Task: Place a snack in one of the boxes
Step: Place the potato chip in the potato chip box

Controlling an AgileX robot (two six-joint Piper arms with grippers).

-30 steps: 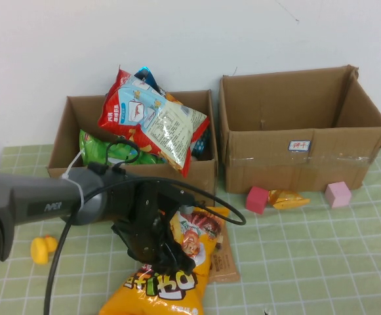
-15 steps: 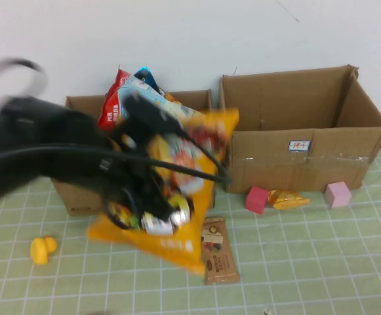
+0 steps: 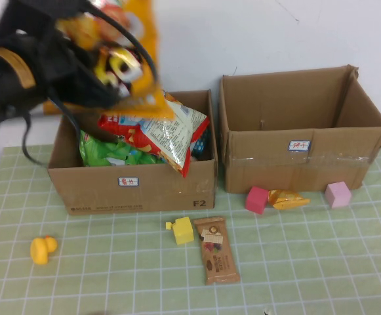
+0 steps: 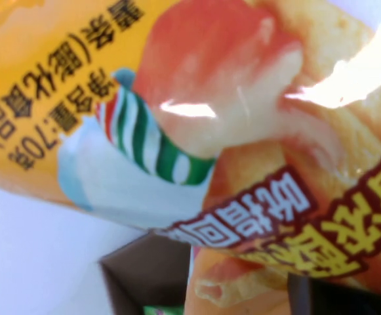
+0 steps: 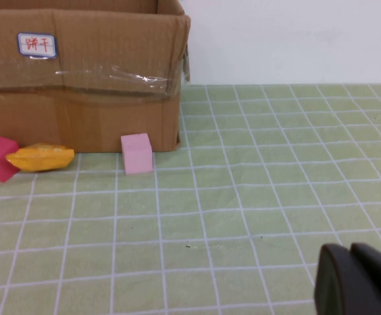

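Note:
A big orange snack bag [image 3: 130, 46] hangs in the air over the back left of the left box [image 3: 138, 190]. My left gripper [image 3: 103, 71] is shut on the bag, and the arm comes in blurred from the upper left. The left wrist view is filled by the orange bag [image 4: 229, 131], with a dark finger [image 4: 347, 298] at its edge. That left box holds several snack bags, one red and white [image 3: 170, 131]. The right box [image 3: 301, 157] looks empty. My right gripper [image 5: 351, 282] is shut, held high in front of the right box [image 5: 79, 72], out of the high view.
On the green mat in front of the boxes lie a brown snack bar [image 3: 216, 258], a yellow block [image 3: 183, 230], a yellow duck [image 3: 42, 249], a red cube [image 3: 257, 199], an orange wrapped sweet [image 3: 288, 199] and a pink cube [image 3: 338, 194].
My left arm has lifted the orange bag off the mat and swung it up and back over the left box. The yellow block it covered now shows.

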